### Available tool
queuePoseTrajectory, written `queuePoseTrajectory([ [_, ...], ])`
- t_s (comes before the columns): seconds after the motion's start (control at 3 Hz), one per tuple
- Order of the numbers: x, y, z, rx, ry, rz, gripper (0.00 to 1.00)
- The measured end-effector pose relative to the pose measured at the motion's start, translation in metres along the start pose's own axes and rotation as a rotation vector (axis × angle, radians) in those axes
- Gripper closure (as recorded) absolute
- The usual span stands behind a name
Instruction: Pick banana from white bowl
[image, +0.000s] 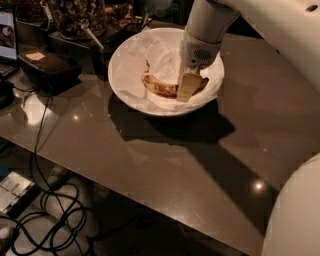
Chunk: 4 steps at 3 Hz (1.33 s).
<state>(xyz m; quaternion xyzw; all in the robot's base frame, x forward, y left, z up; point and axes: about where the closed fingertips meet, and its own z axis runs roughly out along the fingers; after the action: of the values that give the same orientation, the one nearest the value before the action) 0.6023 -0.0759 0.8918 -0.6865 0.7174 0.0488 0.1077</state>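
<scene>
The white bowl (120, 60) stands on the dark table, lined with crumpled white paper. The banana (159, 88), small, curved and brown-spotted, lies in the bowl's middle. My gripper (187, 91) reaches down into the bowl from above, at the banana's right part, covering it there. The white arm (210, 20) comes in from the upper right. The banana's right end shows just past the gripper.
Glass jars of nuts (75, 17) stand behind the bowl at the back left. A black box (47, 67) and a lit screen (7, 35) are at the left. Cables (50, 205) lie on the floor below the table's front edge. My white body (295, 215) fills the lower right.
</scene>
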Motion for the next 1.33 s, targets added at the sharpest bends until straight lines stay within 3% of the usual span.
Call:
queuePoseTrajectory([
  [0.33,-0.011,0.009,-0.003,0.007,0.027,-0.009,1.00],
  [1.0,-0.057,0.055,-0.036,0.057,0.062,-0.091,1.00],
  [1.33,-0.058,0.054,-0.037,0.066,0.056,-0.092,1.00],
])
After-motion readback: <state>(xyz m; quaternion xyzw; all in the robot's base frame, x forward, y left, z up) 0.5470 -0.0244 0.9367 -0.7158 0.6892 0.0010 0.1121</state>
